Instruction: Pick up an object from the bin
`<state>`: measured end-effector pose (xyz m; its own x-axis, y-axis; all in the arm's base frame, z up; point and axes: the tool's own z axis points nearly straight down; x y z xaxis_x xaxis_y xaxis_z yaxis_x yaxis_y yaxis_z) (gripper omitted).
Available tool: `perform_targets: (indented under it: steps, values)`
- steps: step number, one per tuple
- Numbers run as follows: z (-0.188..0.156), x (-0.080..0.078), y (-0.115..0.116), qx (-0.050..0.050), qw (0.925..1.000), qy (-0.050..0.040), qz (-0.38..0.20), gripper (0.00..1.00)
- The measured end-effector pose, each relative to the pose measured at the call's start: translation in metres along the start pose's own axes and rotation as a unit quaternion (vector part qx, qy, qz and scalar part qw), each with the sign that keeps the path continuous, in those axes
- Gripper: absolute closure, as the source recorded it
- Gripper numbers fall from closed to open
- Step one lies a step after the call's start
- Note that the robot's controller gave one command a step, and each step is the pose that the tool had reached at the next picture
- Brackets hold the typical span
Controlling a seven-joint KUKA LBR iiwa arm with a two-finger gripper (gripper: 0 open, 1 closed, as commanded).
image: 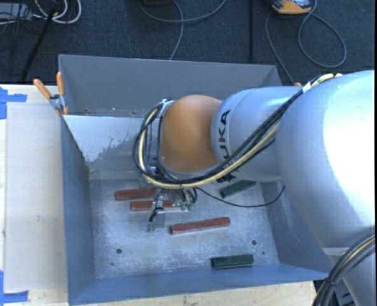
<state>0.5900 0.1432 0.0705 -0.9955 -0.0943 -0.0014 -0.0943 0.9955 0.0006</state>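
My gripper point(155, 216) reaches down from under the orange dome to the bin floor, left of centre. It stands over the middle of a short brown bar point(141, 205), and I cannot tell whether it touches that bar. A second brown bar point(134, 194) lies just behind the first. A longer brown bar point(199, 225) lies a little to the gripper's right and nearer the front.
A dark green bar point(233, 261) lies near the front right corner. Another dark green bar point(238, 187) pokes out from under the arm at the right. The arm and its cables cover the back middle of the bin.
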Motion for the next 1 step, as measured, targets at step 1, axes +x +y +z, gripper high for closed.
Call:
perform_targets:
  steps: [1]
  values:
    - [0.0002, 0.0002, 0.0002, 0.0, 1.0, 0.0004, 0.0, 1.0]
